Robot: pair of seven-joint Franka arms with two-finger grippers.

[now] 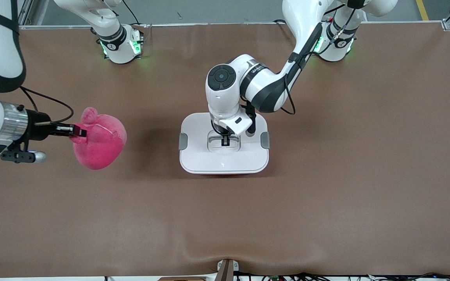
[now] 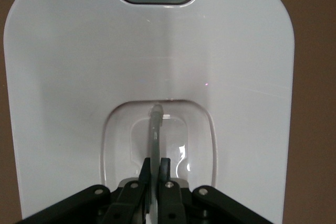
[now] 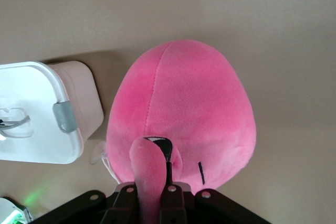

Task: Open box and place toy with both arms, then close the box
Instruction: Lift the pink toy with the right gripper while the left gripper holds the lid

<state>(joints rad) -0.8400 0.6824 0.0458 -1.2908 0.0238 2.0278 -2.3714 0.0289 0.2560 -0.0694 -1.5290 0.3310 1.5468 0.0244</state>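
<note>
The box [image 1: 224, 158] stands mid-table with its white lid [image 2: 79, 77] on and a grey clip [image 1: 183, 141] at each end. My left gripper [image 1: 225, 139] comes straight down into the lid's recessed centre. There the left gripper [image 2: 155, 169] is shut on the thin upright handle [image 2: 155, 129]. The pink plush toy [image 1: 102, 138] hangs in the air over the table toward the right arm's end. My right gripper [image 1: 77, 130] is shut on it. In the right wrist view the right gripper [image 3: 152, 187] pinches a pink bulge of the toy [image 3: 184, 108], with the box [image 3: 37, 108] beside it.
Brown matting [image 1: 326, 195] covers the whole table. The two arm bases [image 1: 121, 45] [image 1: 336, 45] stand along the edge farthest from the front camera. A small bracket [image 1: 227, 269] sits at the table's nearest edge.
</note>
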